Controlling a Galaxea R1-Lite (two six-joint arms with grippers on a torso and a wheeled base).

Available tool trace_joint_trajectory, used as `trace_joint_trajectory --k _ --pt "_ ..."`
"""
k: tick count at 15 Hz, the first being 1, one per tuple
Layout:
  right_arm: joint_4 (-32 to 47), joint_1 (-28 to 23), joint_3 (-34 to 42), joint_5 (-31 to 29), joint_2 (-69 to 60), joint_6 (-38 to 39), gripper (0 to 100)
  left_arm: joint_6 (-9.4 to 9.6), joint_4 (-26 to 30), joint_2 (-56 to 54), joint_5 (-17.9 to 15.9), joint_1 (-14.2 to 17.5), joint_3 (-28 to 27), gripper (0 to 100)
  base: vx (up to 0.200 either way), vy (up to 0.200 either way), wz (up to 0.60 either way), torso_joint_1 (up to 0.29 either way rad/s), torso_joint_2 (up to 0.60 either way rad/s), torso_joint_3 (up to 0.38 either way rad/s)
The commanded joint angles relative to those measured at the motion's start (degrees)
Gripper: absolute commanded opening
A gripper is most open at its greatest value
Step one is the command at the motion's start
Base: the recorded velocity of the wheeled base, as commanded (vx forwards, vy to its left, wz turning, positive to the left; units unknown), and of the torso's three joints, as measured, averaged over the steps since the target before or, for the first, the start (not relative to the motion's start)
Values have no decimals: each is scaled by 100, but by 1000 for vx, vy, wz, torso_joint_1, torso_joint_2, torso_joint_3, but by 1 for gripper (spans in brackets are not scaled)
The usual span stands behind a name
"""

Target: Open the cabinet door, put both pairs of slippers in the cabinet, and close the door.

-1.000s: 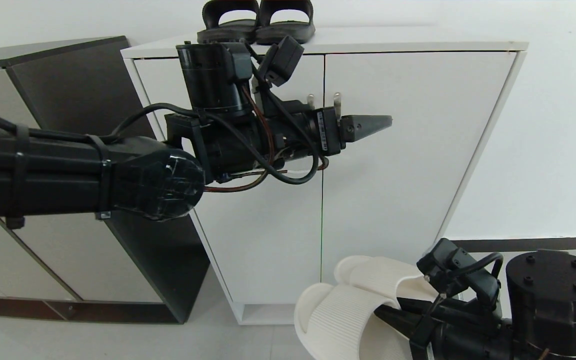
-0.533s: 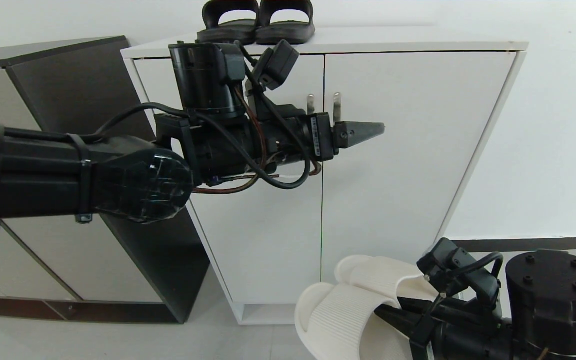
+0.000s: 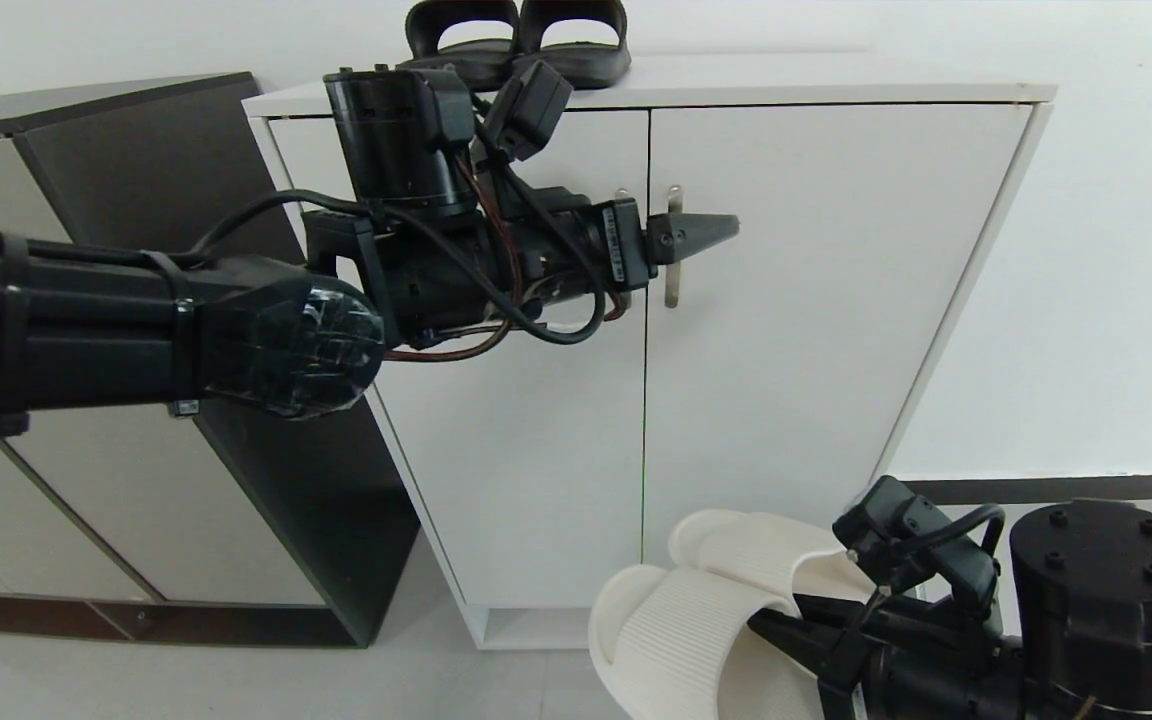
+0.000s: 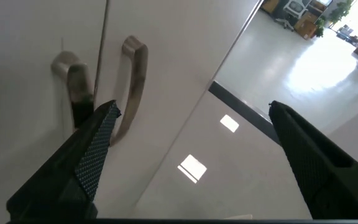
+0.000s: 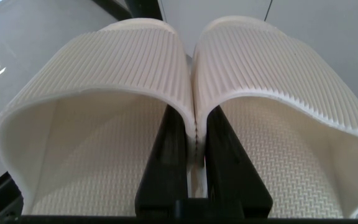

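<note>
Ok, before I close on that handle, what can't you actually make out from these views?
1. Head view: the left gripper crosses the right door's handle; contact cannot be judged.
2. Black slippers: cut off by the head view's top edge.
3. Cabinet inside: hidden by its shut doors.
4. White slippers: lower part cut off by the head view's bottom edge.

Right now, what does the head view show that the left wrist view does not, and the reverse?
Head view: black slippers on top of the white cabinet, white slippers held low at the right, and a dark cabinet beside the white one. Left wrist view: the left gripper with its fingers wide apart, and a glossy floor past the cabinet's edge. Both: the metal handles at the seam of the closed doors, with the left gripper close by them.
</note>
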Motion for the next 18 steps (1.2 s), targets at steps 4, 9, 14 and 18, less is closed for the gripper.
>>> trace_joint_trajectory --k 4,9,14,18 --pt "0 0 -9 7 -13 8 0 -24 366 564 8 -134 -760 100 0 0 0 0 0 0" --pt "9 105 9 7 -22 8 0 -24 366 626 17 -275 -813 0 0 0 0 0 0 0" --pt "35 290 176 78 -127 -1 0 12 251 -86 52 -389 75 0 0 0 0 0 0 0" --pt "26 343 492 781 -435 -194 0 12 -188 -666 43 -626 971 0 0 0 0 0 0 0"
